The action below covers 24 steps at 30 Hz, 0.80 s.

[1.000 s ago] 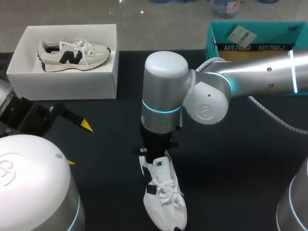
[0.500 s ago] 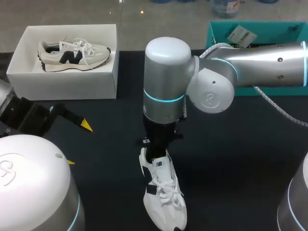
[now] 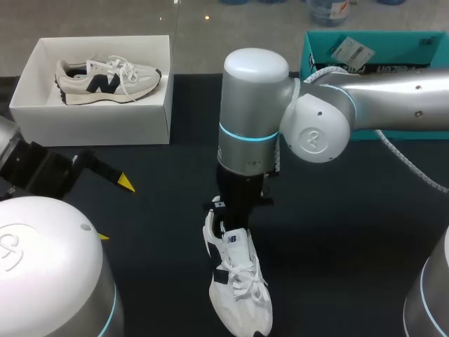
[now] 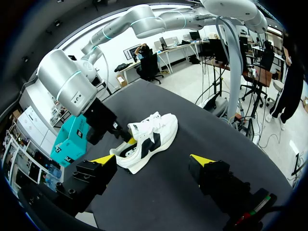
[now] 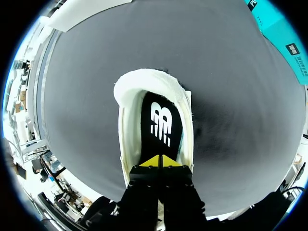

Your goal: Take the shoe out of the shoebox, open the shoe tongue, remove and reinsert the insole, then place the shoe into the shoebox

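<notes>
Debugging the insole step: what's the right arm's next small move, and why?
Probably part the right gripper slightly and dip to pinch the insole: its tips are together above the shoe opening, and the insole lies flat inside, ungrasped.

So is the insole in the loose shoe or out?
In. The right wrist view shows the black insole lying flat inside the white shoe, just ahead of the right end effector.

White shoe (image 3: 238,284) with black side mark on black tabletop (image 3: 351,232); its insole (image 5: 161,122) is black with white logo; behind the shoe, a white shoebox (image 3: 91,126) and a teal box (image 3: 309,60)
</notes>
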Available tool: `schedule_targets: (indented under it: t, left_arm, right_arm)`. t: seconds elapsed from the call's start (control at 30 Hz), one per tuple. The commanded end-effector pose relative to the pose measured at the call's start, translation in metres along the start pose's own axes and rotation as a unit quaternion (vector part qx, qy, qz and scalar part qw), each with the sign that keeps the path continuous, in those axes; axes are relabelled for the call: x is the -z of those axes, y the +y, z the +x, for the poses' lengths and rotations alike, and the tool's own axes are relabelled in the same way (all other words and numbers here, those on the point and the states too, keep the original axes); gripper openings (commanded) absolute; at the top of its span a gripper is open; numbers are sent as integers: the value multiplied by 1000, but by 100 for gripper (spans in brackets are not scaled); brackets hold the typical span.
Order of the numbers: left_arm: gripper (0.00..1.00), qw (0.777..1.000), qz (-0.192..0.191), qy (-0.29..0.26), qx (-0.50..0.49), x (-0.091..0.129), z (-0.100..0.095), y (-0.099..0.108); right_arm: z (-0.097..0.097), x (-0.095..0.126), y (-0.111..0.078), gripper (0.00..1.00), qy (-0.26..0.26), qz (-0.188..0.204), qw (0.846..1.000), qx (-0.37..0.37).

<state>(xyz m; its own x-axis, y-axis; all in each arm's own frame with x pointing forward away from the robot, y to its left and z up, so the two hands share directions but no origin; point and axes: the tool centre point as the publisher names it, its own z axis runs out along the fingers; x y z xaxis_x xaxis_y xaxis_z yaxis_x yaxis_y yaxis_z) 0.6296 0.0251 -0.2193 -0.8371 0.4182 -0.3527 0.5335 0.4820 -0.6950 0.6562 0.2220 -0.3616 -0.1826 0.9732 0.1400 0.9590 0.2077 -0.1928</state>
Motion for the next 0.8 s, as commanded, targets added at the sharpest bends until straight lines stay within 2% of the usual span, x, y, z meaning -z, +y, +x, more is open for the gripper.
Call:
schedule_targets:
  t: [0.03,0.23,0.27,0.37,0.43,0.63,0.73,0.8]
  left_arm:
    - [100,1000,-1,1,0,0,0,0]
    - [100,1000,-1,1,0,0,0,0]
    - [100,1000,-1,1,0,0,0,0]
    - [100,1000,-1,1,0,0,0,0]
    - [100,1000,-1,1,0,0,0,0]
    - [100,1000,-1,1,0,0,0,0]
    - [100,1000,-1,1,0,0,0,0]
    - [100,1000,-1,1,0,0,0,0]
  right_arm:
    - [1,-10,0,0,16,10,1000,2]
    - [3,-15,-1,2,22,20,1000,-1]
    - [4,-15,-1,20,22,22,1000,-2]
    - [4,-15,-2,22,24,26,999,0]
    - [5,-14,-3,28,23,28,999,0]
    - [5,-12,-3,31,20,33,999,3]
    - [6,-12,-2,38,22,34,999,4]
    - [6,-13,-1,39,23,34,999,5]
